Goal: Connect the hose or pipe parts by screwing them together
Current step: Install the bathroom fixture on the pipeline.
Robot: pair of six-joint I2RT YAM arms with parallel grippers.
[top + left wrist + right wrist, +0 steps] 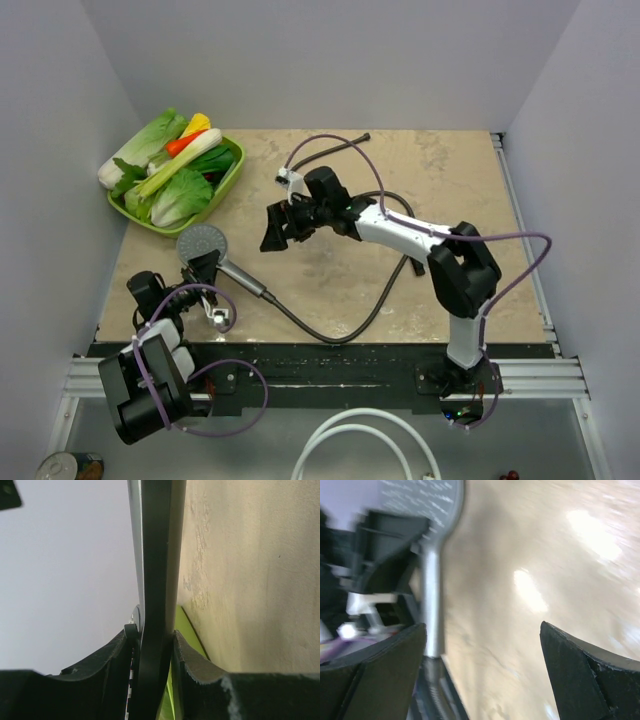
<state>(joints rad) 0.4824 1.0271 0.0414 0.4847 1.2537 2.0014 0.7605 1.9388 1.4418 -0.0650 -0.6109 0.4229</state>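
The round grey shower-head disc (201, 241) lies at the table's left, its handle (245, 281) running right into the dark-brown hose (340, 335). The hose loops across the table to its far end (365, 135). My left gripper (207, 267) is shut on the handle just below the disc. In the left wrist view the dark handle (156, 580) stands clamped between both pads (192, 665). My right gripper (275, 228) hovers open right of the disc, holding nothing. Its wrist view shows the disc (425, 500), the silver handle (431, 605) and the hose nut (427, 680) beside the left finger.
A green tray (232, 170) of vegetables sits at the back left, close behind the disc. A thick white tube (350, 440) loops below the table's front rail, and a can (65, 467) stands at the bottom left. Walls close in three sides.
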